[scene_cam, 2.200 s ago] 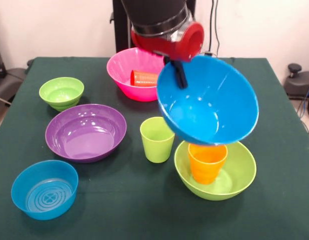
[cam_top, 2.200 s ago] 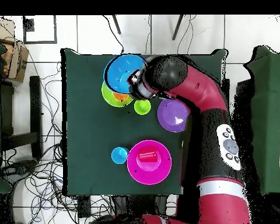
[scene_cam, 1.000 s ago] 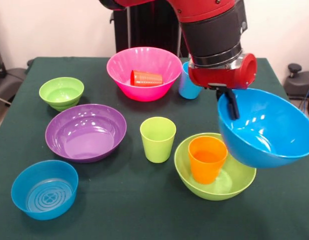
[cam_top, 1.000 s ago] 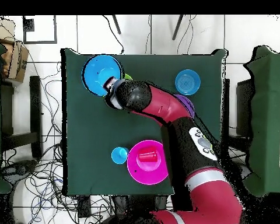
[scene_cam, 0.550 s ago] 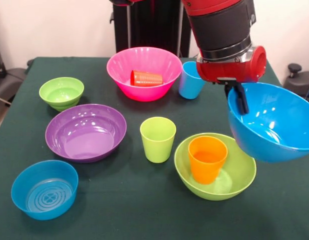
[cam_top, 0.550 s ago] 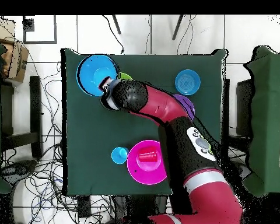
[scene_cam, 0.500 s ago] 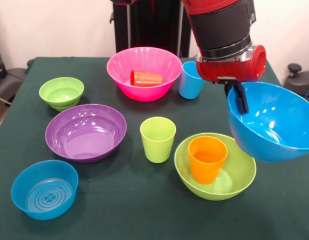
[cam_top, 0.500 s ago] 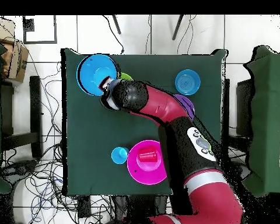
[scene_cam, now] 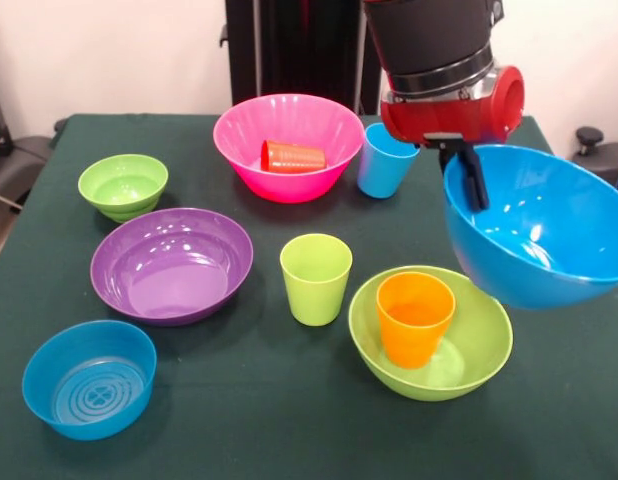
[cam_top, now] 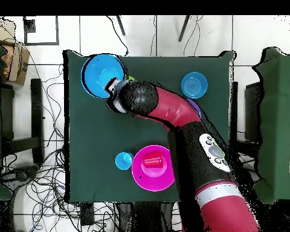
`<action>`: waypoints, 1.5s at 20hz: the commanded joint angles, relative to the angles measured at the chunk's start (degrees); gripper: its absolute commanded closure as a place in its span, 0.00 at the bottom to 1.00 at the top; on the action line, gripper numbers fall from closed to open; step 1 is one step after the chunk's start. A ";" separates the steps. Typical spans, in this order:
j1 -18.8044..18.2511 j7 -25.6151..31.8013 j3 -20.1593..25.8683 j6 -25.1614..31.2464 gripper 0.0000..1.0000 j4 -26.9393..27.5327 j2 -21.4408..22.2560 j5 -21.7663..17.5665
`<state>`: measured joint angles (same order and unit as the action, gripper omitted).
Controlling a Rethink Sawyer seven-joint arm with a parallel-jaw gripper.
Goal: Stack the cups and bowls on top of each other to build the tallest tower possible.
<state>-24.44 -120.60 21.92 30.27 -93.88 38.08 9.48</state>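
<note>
My gripper (scene_cam: pixel 467 178) is shut on the near-left rim of the large blue bowl (scene_cam: pixel 549 230). It holds the bowl in the air, tilted, to the right of and above the large lime green bowl (scene_cam: pixel 486 350). The orange cup (scene_cam: pixel 414 318) stands upright in that green bowl. The lime green cup (scene_cam: pixel 315 278) stands left of it. The light blue cup (scene_cam: pixel 386 160) stands beside the large pink bowl (scene_cam: pixel 239 150), where the red cup (scene_cam: pixel 294 155) lies on its side. In the overhead view the blue bowl (cam_top: pixel 100 74) hangs at the gripper (cam_top: pixel 115 86).
The large purple bowl (scene_cam: pixel 171 263), the small lime green bowl (scene_cam: pixel 123 185) and the small blue bowl with a ringed base (scene_cam: pixel 89 378) sit on the left of the green cloth. The arm (cam_top: pixel 171 112) crosses the table's middle in the overhead view.
The gripper carried the blue bowl from above the orange cup out to the right. In the last half second it rose slightly, and the bowl tilted a little more.
</note>
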 commanded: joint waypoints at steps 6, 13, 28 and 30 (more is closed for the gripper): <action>0.12 2.88 -0.29 9.70 1.00 -0.60 0.48 -5.19; -0.12 3.53 -0.04 9.35 1.00 -2.10 1.34 -5.81; -1.09 5.84 -1.25 13.12 1.00 0.19 1.09 -13.14; -1.42 6.03 -1.19 13.02 1.00 0.26 1.09 -13.76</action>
<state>-25.00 -120.60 21.76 37.55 -93.87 38.90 1.53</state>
